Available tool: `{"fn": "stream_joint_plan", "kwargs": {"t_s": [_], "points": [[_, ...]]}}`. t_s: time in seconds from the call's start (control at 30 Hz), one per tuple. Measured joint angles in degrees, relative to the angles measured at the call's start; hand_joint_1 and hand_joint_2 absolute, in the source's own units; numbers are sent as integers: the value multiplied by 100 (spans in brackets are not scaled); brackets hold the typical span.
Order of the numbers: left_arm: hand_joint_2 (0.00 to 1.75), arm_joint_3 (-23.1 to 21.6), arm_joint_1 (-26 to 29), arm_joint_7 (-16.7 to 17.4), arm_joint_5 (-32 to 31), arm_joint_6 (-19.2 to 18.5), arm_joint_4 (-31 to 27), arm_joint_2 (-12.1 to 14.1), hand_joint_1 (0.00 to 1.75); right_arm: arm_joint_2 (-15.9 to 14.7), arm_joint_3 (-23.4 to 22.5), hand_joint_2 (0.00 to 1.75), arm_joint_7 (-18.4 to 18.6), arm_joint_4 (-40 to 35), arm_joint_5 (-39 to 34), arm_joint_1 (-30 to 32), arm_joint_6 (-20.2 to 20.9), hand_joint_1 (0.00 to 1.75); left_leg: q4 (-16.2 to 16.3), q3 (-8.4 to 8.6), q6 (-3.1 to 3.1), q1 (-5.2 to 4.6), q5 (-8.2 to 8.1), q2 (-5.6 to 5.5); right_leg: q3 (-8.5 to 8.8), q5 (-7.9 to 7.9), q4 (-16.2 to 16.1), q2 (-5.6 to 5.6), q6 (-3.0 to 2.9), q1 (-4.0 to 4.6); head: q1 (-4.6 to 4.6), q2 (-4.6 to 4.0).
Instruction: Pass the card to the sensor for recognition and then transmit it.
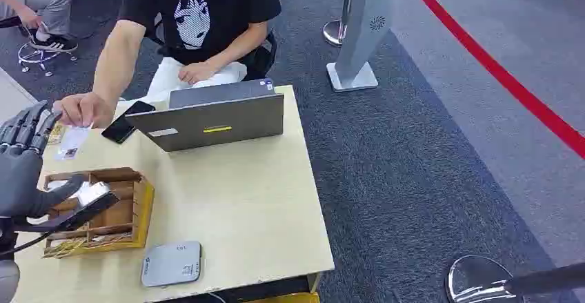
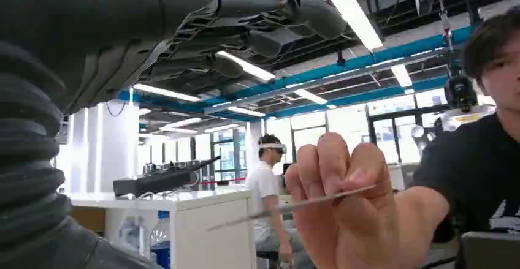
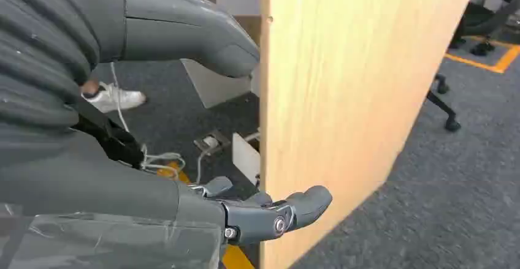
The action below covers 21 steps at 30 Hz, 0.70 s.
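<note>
A seated person's hand (image 1: 86, 110) holds a white card (image 1: 72, 141) over the far left of the table, just beyond my left hand (image 1: 27, 165). My left hand is raised with its fingers (image 1: 27, 127) spread and nothing in it; its thumb reaches over a wooden box (image 1: 114, 213). In the left wrist view the card (image 2: 294, 204) is edge-on, pinched in the person's hand (image 2: 343, 214), below my fingers (image 2: 257, 11) and apart from them. The grey flat sensor (image 1: 171, 264) lies near the table's front edge. My right hand (image 3: 202, 128) hangs beside the table's side panel (image 3: 343, 97), holding nothing.
A grey laptop (image 1: 214, 116) stands open at the table's (image 1: 248, 206) far edge with a black phone (image 1: 126, 122) to its left. The person (image 1: 200, 13) sits behind the table. A stanchion base (image 1: 476, 279) stands on the carpet at the right; a red barrier belt (image 1: 510, 85) runs beyond.
</note>
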Motion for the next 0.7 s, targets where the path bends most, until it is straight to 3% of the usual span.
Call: {"fn": "stream_joint_plan", "kwargs": {"t_s": [0.3, 0.33, 0.37, 0.7], "points": [[175, -306, -416, 177, -527, -48, 576, 278, 0, 2, -332, 175, 37, 330, 741, -71, 706, 0, -1, -1, 0, 2, 0, 0, 2, 0, 1, -1, 0, 1, 0, 0], [175, -322, -436, 191, -558, -48, 613, 294, 119, 2, -358, 175, 28, 347, 794, -77, 714, 0, -1, -1, 0, 2, 0, 0, 2, 0, 1, -1, 0, 1, 0, 0], [175, -330, -447, 195, -578, -48, 637, 309, 175, 2, -374, 175, -2, 358, 855, -76, 714, 0, -1, -1, 0, 2, 0, 0, 2, 0, 1, -1, 0, 1, 0, 0], [175, -346, -457, 204, -617, -48, 720, 320, 175, 2, -404, 175, -22, 395, 870, -75, 660, 0, -1, -3, 0, 2, 0, -1, 2, 0, 1, -1, 0, 1, 0, 0]]}}
